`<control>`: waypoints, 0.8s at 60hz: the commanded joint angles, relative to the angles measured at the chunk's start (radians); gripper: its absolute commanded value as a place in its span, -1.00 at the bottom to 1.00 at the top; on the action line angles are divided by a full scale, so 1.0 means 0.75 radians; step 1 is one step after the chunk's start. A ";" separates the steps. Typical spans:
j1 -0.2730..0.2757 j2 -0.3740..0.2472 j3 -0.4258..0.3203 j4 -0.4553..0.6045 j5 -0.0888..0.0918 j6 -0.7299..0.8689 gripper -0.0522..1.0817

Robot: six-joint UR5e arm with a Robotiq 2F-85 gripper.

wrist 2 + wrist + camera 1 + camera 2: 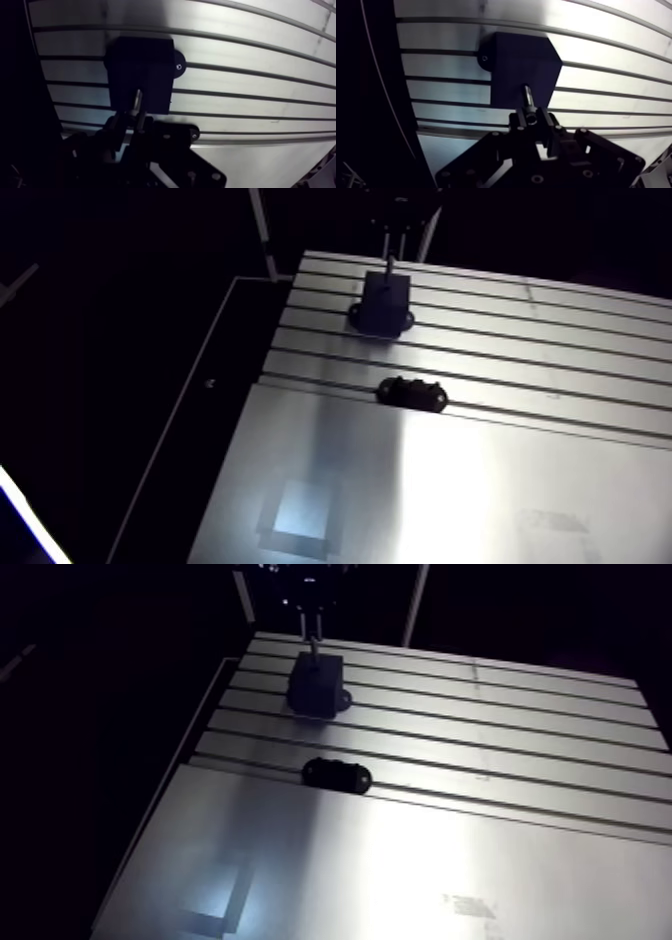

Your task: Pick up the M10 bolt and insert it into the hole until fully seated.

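Observation:
In the wrist view my gripper [531,119] is shut on the M10 bolt [528,97], whose metal shank points down at the top face of a dark block [518,67] bolted to the slotted table [446,70]. The bolt's tip is over or at the block's top; the hole itself is hidden under it. In the arm view the bolt [388,260] hangs upright from the gripper at the view's top edge, right above the same block [383,303] near the table's far left.
A second low black fixture [411,392] sits on the table nearer the camera, between the slots and the smooth plate. The table's left edge [270,338] runs close beside the block, with dark space beyond it.

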 commanded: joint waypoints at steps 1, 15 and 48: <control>0.000 -0.003 0.000 0.005 -0.001 -0.002 0.99; 0.000 -0.001 0.008 0.005 -0.011 -0.002 0.99; 0.000 0.003 0.016 -0.005 -0.011 -0.002 0.99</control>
